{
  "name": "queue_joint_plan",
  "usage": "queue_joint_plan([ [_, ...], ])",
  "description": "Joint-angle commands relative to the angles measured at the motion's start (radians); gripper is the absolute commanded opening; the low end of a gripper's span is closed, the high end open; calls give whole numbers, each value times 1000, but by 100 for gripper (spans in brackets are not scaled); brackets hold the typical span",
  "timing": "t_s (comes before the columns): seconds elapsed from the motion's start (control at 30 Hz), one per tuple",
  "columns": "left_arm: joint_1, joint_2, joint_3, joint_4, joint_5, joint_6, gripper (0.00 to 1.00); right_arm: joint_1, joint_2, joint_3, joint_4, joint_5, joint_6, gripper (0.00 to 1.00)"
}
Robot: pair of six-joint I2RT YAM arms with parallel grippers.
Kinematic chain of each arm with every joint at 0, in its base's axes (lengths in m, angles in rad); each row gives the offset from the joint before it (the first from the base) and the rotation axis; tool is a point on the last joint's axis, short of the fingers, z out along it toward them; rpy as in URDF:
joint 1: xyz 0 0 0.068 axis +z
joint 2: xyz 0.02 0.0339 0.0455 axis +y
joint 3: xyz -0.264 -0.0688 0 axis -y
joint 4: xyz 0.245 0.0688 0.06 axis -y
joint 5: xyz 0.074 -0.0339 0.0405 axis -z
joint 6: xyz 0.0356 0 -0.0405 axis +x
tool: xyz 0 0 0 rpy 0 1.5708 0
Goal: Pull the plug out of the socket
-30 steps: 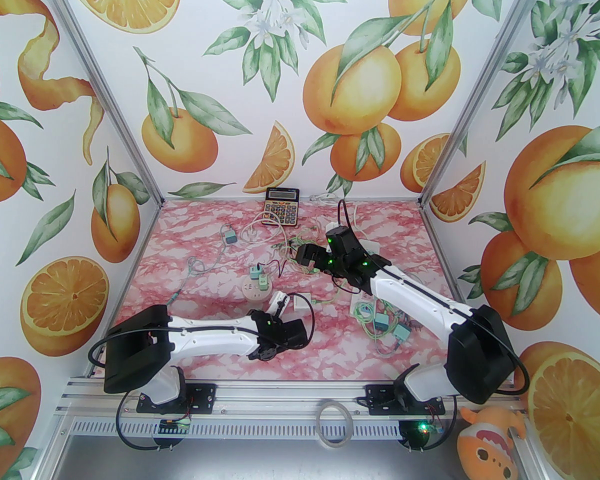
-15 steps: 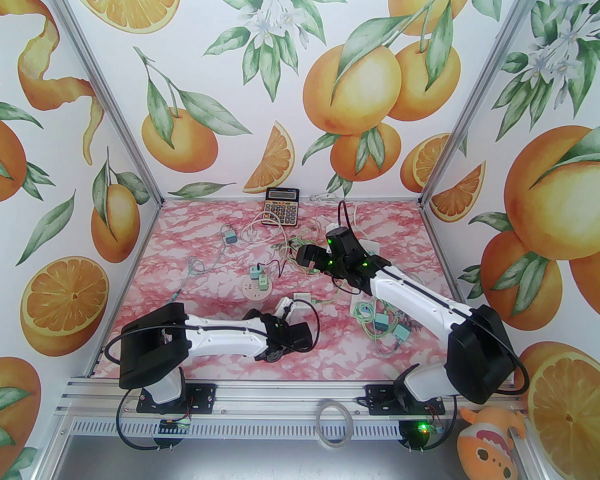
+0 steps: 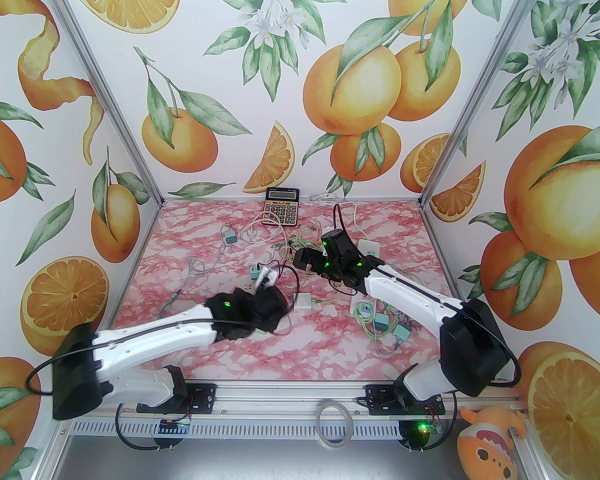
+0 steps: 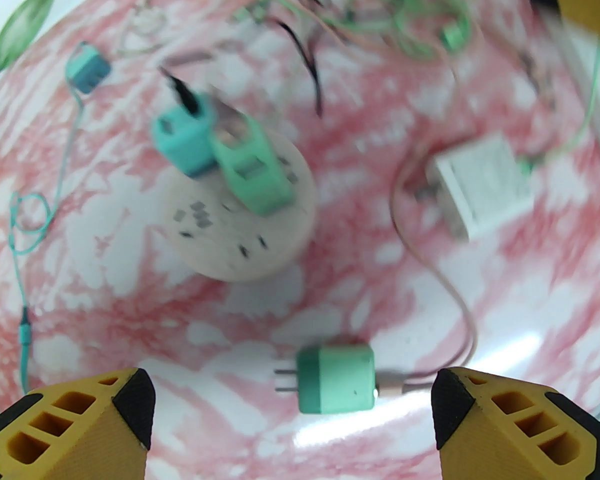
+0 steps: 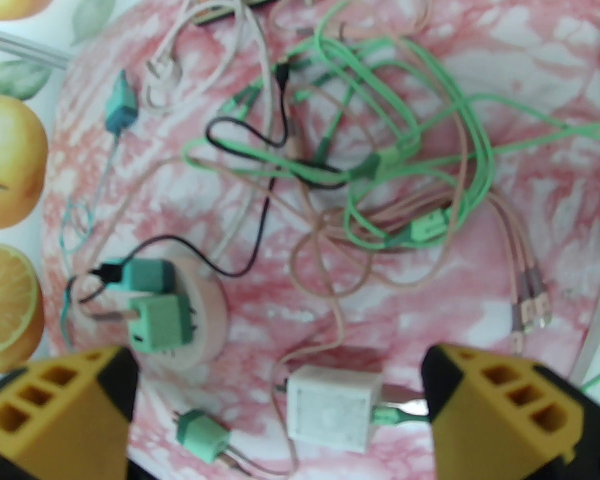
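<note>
A round white socket [image 4: 220,248] lies on the pink marbled table with two plugs standing in it, one teal [image 4: 185,143] and one green [image 4: 252,173]. A third green plug [image 4: 337,379] lies loose on the table, prongs pointing left, its cable trailing right. My left gripper [image 4: 292,410] hangs open above that loose plug, touching nothing; from above, its arm covers most of the socket and its gripper [image 3: 266,275] reaches over it. My right gripper [image 5: 280,393] is open too, hovering behind the socket [image 5: 205,318] and over a white adapter [image 5: 330,408].
A tangle of green, pink and black cables [image 5: 380,178] spreads behind the socket. A calculator [image 3: 282,206] sits at the back wall, a teal charger [image 3: 228,238] at back left, more teal chargers [image 3: 390,328] front right, and a white power strip [image 3: 370,248] beside the right arm.
My left gripper has opened and let go of the green plug, which now lies on the table. The left arm has swung forward and left over the socket. The right arm barely shifted.
</note>
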Motion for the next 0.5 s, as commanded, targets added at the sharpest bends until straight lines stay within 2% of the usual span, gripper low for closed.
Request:
queue_joint_plan([
  [0.0,124,-75,-51,86,127,8,91,40,38,72,-16,-7,-2,100],
  [0.23,439,-112,-169,265,447,-45,87,144,170,238,-177,82,-57,100],
  [0.33,536,-75,-209,340,559,-75,86,184,220,300,-223,98,-85,100],
  [0.47,622,11,-232,402,649,-94,86,233,274,359,-228,95,-118,100],
])
